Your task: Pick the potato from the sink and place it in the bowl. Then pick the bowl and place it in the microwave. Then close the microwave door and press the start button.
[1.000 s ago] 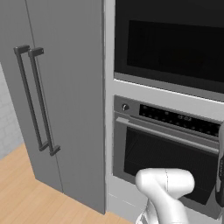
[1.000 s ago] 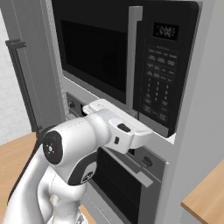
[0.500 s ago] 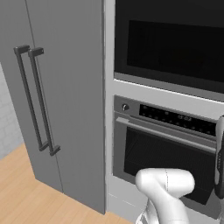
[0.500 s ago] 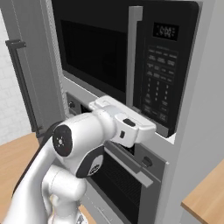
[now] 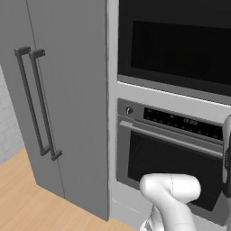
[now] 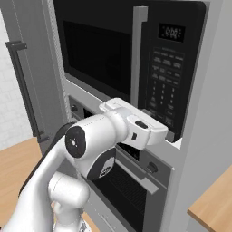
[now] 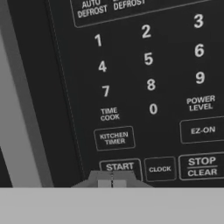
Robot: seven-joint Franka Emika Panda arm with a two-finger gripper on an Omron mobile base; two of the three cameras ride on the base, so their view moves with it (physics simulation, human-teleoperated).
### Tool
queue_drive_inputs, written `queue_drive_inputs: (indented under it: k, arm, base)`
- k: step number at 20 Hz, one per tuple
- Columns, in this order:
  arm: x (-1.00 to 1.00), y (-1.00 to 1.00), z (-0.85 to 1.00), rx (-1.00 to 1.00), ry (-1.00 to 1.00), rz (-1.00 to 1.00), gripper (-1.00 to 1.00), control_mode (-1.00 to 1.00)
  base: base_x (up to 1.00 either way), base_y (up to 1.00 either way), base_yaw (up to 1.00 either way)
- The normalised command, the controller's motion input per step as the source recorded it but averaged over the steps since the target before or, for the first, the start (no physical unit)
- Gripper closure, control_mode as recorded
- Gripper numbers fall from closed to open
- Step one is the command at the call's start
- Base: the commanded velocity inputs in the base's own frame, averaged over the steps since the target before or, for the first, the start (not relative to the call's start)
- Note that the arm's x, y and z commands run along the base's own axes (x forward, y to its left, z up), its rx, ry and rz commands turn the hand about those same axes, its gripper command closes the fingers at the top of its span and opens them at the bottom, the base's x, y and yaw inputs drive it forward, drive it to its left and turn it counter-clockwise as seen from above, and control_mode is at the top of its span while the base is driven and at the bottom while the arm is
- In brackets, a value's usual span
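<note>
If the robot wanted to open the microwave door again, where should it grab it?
Probably the tall grey handle bar on the microwave door, just left of the keypad. It runs upright and stands proud of the black front, so fingers could come straight at it from the front and close on its left and right sides. The gripper is shut now, at START.

The microwave [image 6: 136, 68], a built-in unit with a black front, sat above the oven with its door shut. The microwave door [image 5: 180, 49], a black panel around a dark glass window, lay flush with the front, its grey vertical handle beside the keypad. The keypad's white digits stood above the START button [image 7: 120, 166] in the hand view.
</note>
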Motion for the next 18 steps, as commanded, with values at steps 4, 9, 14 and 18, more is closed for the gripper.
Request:
queue_drive_inputs:
  k: [4,9,14,18]
  arm:
    - [0.19,0.00,-0.12,0.00,0.00,0.00,1.00,-1.00]
    - [0.25,-0.16,-0.03,0.00,0.00,0.00,1.00,-1.00]
    - [0.16,-0.31,-0.11,0.02,0.00,0.00,1.00,-1.00]
    - [0.31,-0.35,-0.06,0.04,0.00,0.03,1.00,-1.00]
  base:
    - [0.00,0.00,0.00]
    - [0.00,0.00,0.00]
    - [0.00,0.00,0.00]
    - [0.00,0.00,0.00]
